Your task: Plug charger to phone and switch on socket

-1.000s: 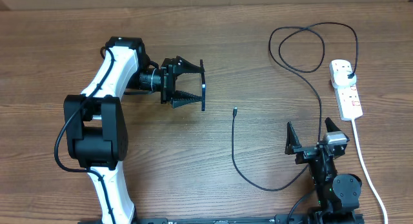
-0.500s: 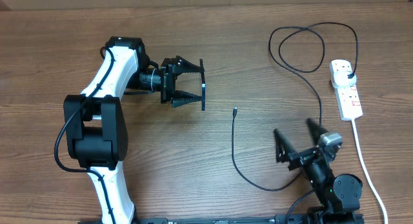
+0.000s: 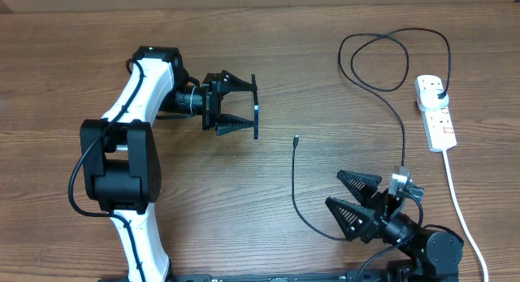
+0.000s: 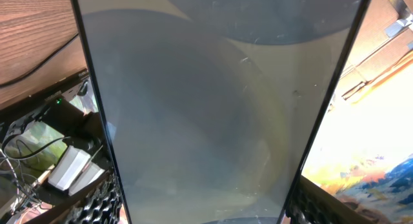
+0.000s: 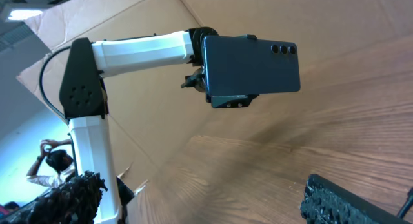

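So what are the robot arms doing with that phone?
The left gripper is holding the phone up off the table, turned on its edge. The right gripper is open and empty, raised over the table near the charger cable. The cable's little tip lies loose on the table, not in the phone yet. Its other end is plugged into the socket.
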`<state>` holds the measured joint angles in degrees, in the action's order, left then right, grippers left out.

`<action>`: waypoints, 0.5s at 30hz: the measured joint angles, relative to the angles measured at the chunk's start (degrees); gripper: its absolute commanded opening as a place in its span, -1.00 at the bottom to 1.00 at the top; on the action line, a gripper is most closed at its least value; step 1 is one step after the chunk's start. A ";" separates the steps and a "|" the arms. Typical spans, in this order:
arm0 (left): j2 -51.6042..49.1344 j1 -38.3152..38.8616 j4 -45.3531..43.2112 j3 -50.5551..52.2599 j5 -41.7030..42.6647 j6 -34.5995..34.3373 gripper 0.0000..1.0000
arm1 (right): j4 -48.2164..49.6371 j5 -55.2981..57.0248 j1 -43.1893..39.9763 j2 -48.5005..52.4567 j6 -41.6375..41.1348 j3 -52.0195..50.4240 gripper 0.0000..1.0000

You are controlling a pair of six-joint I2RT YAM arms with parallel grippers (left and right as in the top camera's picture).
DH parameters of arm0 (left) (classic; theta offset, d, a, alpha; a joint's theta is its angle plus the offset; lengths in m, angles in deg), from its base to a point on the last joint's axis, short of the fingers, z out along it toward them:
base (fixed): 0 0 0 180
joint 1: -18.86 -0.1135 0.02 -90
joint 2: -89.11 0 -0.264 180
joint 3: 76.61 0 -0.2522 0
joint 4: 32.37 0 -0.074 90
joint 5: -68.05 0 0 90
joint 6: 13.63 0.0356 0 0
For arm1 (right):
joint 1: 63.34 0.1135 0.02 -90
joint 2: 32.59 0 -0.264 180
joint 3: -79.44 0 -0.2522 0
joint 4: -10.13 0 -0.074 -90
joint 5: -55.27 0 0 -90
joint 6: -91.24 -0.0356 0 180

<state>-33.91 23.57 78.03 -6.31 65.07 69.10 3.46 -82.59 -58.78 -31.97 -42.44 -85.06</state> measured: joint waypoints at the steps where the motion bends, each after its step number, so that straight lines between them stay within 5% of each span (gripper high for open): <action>1: 0.00 0.00 0.00 0.00 0.02 0.02 0.50 | -1.27 0.04 -0.02 0.00 0.09 1.05 0.99; 7: 0.00 0.00 0.02 0.00 0.00 0.00 0.50 | -23.78 3.85 -0.02 1.84 6.91 13.31 0.99; 10: 0.00 0.00 0.02 0.00 0.02 0.02 0.49 | -45.40 12.92 -0.02 7.69 17.18 25.27 1.00; 15: 0.00 0.00 0.02 0.00 0.02 0.02 0.50 | -52.11 20.57 -0.02 14.36 23.69 35.45 1.00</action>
<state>-33.91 23.57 78.05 -6.31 65.09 69.12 -48.65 -62.02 -58.80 -17.61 -18.75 -49.61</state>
